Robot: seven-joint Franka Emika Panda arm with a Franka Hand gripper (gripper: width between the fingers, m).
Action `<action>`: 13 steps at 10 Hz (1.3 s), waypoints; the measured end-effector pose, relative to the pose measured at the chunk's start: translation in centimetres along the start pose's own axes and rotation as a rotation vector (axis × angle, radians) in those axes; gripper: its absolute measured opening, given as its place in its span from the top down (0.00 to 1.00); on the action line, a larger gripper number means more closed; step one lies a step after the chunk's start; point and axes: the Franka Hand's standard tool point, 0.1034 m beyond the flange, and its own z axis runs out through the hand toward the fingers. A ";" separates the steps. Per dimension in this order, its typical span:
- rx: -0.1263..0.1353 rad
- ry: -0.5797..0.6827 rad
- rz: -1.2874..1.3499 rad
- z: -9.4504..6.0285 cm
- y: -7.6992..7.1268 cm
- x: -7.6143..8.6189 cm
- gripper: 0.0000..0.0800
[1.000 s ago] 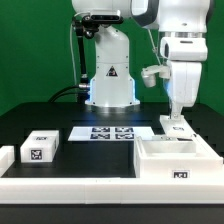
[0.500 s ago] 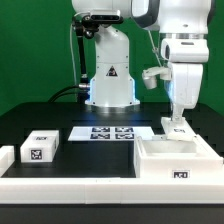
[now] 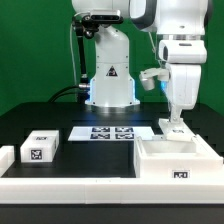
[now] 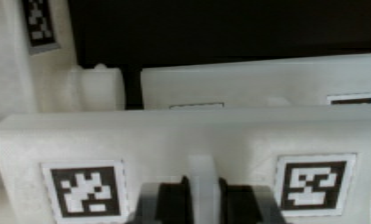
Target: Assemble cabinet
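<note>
The large white cabinet body stands at the exterior view's right, with a tag on its front. My gripper points down over the body's far edge. In the wrist view my gripper has its dark fingers pressed on either side of a thin white edge. That edge belongs to a white cabinet part carrying two tags, and the fingers sit between the tags. Past it lies another white surface with two tags. A small white tagged block lies apart at the exterior view's left.
The marker board lies flat mid-table in front of the robot base. A low white ledge runs along the front edge. A second small white block sits at the far left.
</note>
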 end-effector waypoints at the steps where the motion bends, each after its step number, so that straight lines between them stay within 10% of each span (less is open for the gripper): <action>1: -0.010 0.005 0.002 0.0 1.0 0.1 0.92; 3: -0.030 0.012 0.009 0.0 3.4 0.1 0.92; 8: -0.033 0.015 0.000 0.0 3.6 0.0 0.92; 13: -0.071 0.028 0.005 0.0 8.2 -0.1 0.92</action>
